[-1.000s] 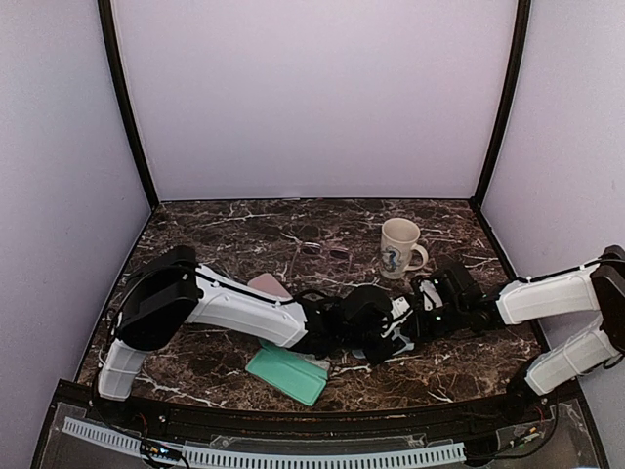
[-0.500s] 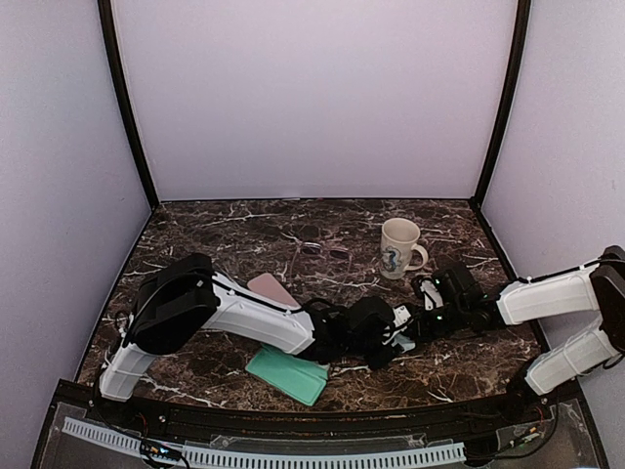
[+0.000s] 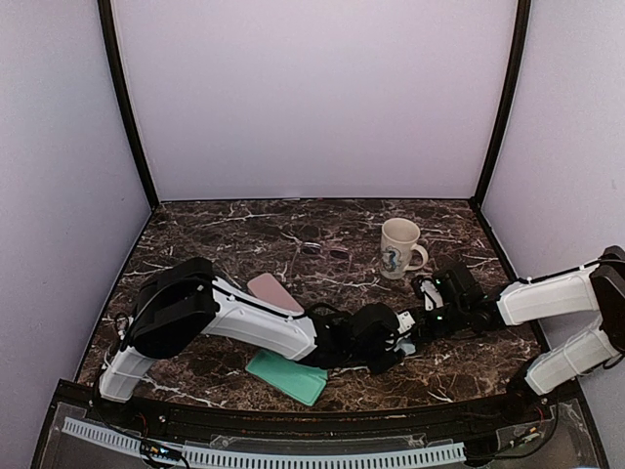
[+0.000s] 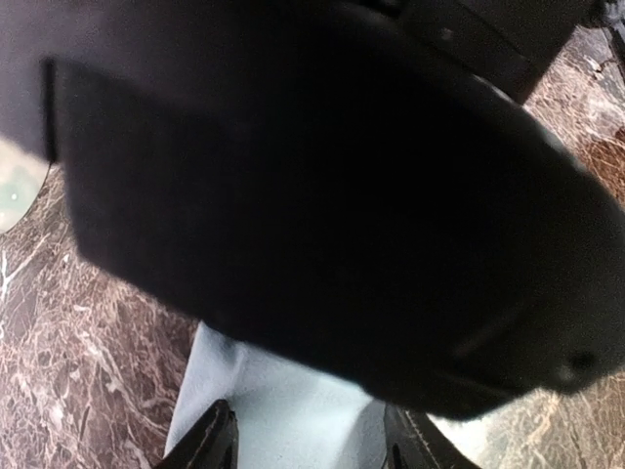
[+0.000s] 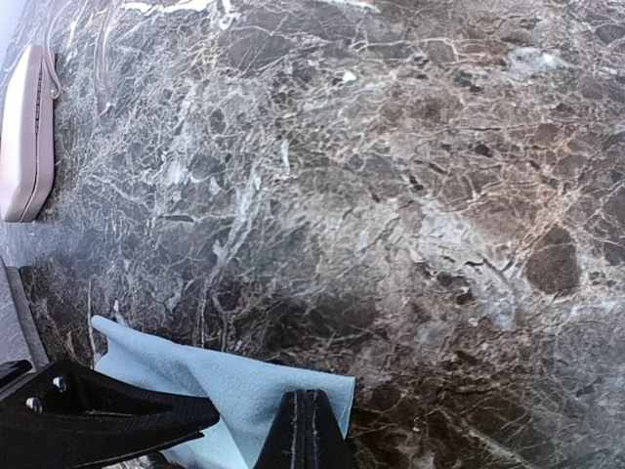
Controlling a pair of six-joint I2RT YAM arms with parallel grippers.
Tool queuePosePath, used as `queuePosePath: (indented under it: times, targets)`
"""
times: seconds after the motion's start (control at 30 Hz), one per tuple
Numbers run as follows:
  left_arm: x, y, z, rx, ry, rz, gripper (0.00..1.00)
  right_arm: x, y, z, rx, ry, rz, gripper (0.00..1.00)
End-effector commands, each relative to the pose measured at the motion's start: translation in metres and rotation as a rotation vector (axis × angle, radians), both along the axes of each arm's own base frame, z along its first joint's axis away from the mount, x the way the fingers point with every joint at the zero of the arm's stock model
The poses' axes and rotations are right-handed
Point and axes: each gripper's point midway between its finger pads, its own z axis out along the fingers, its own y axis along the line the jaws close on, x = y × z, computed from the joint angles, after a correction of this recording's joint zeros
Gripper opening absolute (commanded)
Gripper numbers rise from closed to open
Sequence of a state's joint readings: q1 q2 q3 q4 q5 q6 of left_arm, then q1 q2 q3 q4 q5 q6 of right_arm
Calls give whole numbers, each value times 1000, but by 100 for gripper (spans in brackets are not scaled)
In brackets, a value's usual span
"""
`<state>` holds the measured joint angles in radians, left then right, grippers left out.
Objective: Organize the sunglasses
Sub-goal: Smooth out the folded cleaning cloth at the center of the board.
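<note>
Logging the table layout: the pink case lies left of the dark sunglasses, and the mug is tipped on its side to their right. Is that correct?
Not quite. The mug stands upright with its opening facing up, as the top external view shows. The rest holds: it is to the right of the dark sunglasses, and the pink case lies to their left.

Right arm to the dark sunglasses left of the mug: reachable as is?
Probably yes. The dark sunglasses lie unobstructed beyond the right gripper, with the mug off to one side. Its jaws look shut on the light blue cloth, though, so release first.
</note>
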<state>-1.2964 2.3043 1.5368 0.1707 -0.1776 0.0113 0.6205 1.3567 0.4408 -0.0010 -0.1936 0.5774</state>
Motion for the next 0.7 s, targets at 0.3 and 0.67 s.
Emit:
queuePosePath:
  times: [0.3, 0.67]
  targets:
    - [-20, 15, 10, 56, 42, -44, 53, -7, -12, -2, -68, 12, 19, 0]
    - [-25, 4, 63, -61, 76, -61, 58, 0, 1, 35, 30, -75, 40, 3]
